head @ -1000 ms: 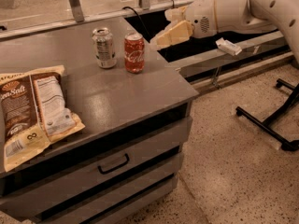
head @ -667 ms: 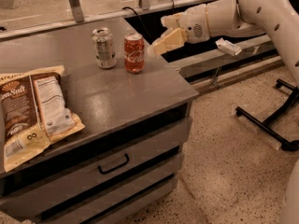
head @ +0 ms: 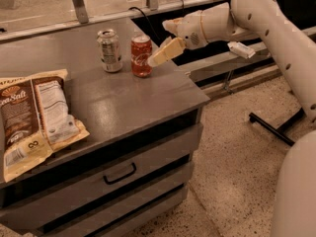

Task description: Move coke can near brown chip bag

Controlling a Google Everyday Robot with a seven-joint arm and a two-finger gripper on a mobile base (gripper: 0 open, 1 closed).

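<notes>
The coke can (head: 141,56), red with white script and a silver top, stands upright near the right edge of the grey cabinet top (head: 123,100). The brown chip bag (head: 32,122) lies flat at the left front of the top, label up, with "Sea Salt" lettering. My gripper (head: 167,37) comes in from the right on the white arm (head: 256,19), just right of the coke can. It is open: one pale finger (head: 165,52) reaches almost to the can's side, the other (head: 172,23) sits higher and farther back. It holds nothing.
A silver-grey can (head: 109,50) stands upright just left of the coke can. The cabinet has drawers (head: 118,174) at its front. A dark shelf and rails (head: 237,58) lie behind the arm, and a black stand leg (head: 276,130) lies on the speckled floor at right.
My gripper has moved left toward the coke can and now sits right beside it. The cans and the bag have not moved.
</notes>
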